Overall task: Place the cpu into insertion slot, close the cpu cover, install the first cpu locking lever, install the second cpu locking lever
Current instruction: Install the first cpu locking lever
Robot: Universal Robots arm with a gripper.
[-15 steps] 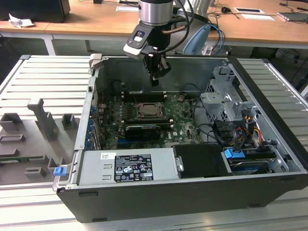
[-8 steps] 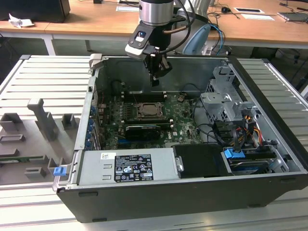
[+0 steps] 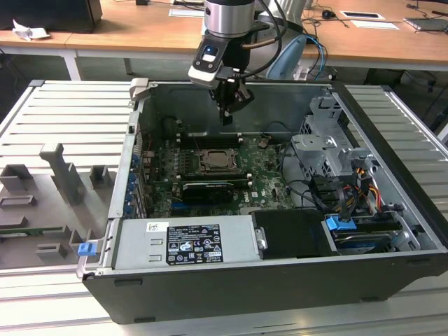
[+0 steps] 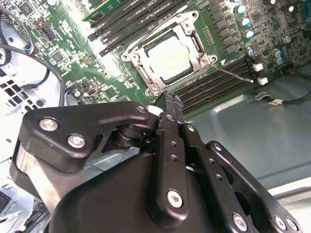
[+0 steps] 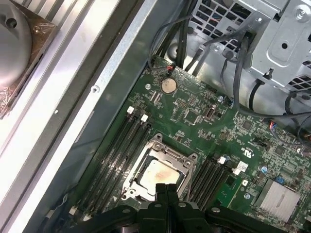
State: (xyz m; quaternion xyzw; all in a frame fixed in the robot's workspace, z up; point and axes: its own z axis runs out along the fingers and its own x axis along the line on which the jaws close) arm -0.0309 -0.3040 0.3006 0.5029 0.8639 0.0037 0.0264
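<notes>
In the exterior view, we are hanging the gripper (image 3: 225,119) inside the open computer case (image 3: 280,280), above the insertion slot (image 3: 204,161) and well apart from it. In the second wrist view, we are seeing its fingers pressed together on nothing, pointing toward the cpu (image 4: 167,60). The cpu is sitting in the slot, with the cpu cover (image 4: 194,41) apparently lowered around it and a thin locking lever (image 4: 233,74) angling outward. In the first wrist view, the cpu is lying just beyond the fingertips (image 5: 161,191).

The arm (image 3: 227,15) is a silver-grey cylinder with a blue-lit wrist block (image 3: 208,61) and black cables (image 3: 276,21) alongside. The gripper (image 4: 167,98) is matte black links (image 4: 92,124) pinned with silver screws (image 4: 77,141).
</notes>
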